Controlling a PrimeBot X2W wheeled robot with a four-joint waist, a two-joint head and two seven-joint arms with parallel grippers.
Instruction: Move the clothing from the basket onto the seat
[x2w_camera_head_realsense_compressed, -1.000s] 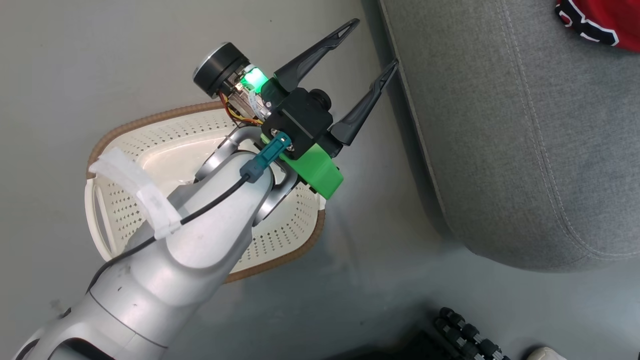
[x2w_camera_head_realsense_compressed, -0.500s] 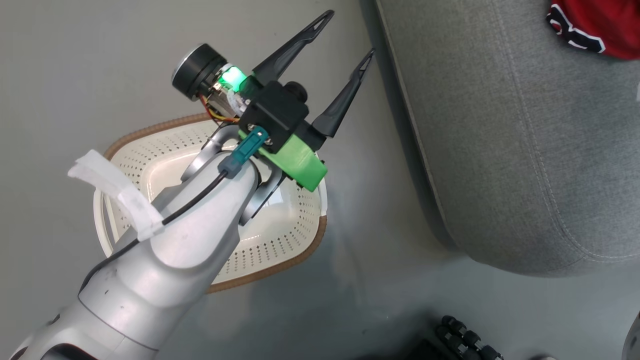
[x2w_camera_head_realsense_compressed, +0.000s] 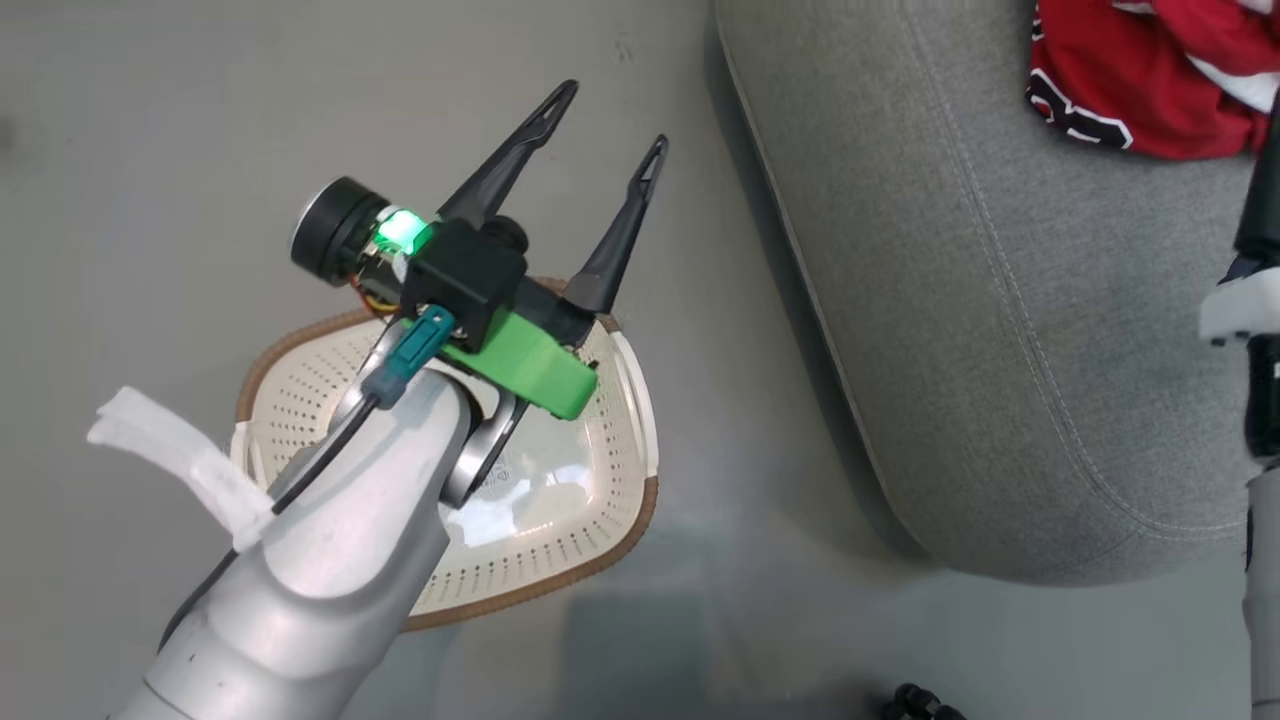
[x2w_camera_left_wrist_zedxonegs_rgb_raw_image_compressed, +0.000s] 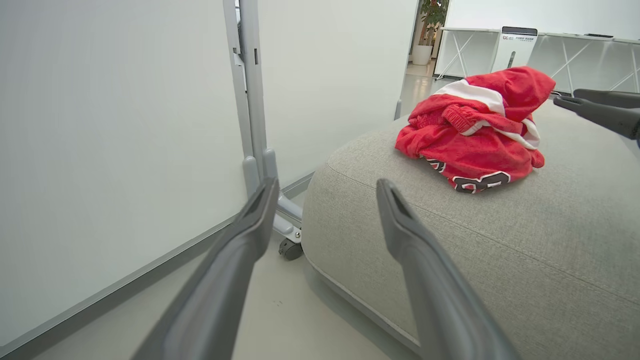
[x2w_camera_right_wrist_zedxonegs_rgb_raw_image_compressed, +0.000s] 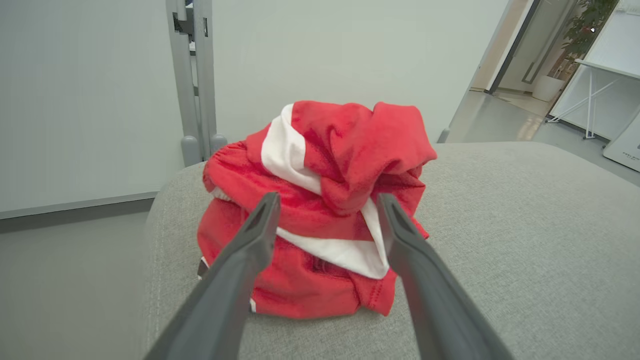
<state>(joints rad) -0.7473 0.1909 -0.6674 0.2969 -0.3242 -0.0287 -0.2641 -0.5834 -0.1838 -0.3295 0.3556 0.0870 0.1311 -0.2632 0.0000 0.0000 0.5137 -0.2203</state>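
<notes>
The red clothing (x2w_camera_right_wrist_zedxonegs_rgb_raw_image_compressed: 350, 145) with white stripes lies in a bunched pile on the grey seat (x2w_camera_right_wrist_zedxonegs_rgb_raw_image_compressed: 500, 225), near its far corner (x2w_camera_left_wrist_zedxonegs_rgb_raw_image_compressed: 475, 135). My right gripper (x2w_camera_right_wrist_zedxonegs_rgb_raw_image_compressed: 328, 200) is open, its tips just in front of the pile and nothing pinched between them. Its dark fingers (x2w_camera_left_wrist_zedxonegs_rgb_raw_image_compressed: 600, 114) reach in beside the pile from the right. My left gripper (x2w_camera_head_realsense_compressed: 605, 125) is open and holds nothing; it hangs over the floor between the basket (x2w_camera_head_realsense_compressed: 620, 530) and the seat's edge (x2w_camera_head_realsense_compressed: 800, 250). The left arm covers part of the basket, whose visible bottom is bare.
A white partition (x2w_camera_left_wrist_zedxonegs_rgb_raw_image_compressed: 125, 125) on a grey post with a caster (x2w_camera_left_wrist_zedxonegs_rgb_raw_image_compressed: 290, 248) stands close behind the seat's corner. Grey floor surrounds the basket. A black ridged object (x2w_camera_head_realsense_compressed: 915, 700) sits at the bottom edge. Tables (x2w_camera_left_wrist_zedxonegs_rgb_raw_image_compressed: 575, 45) stand far off.
The head camera has shifted, bringing more of the red clothing and my right arm into view. My left gripper has swung away from the seat's edge, toward the basket.
</notes>
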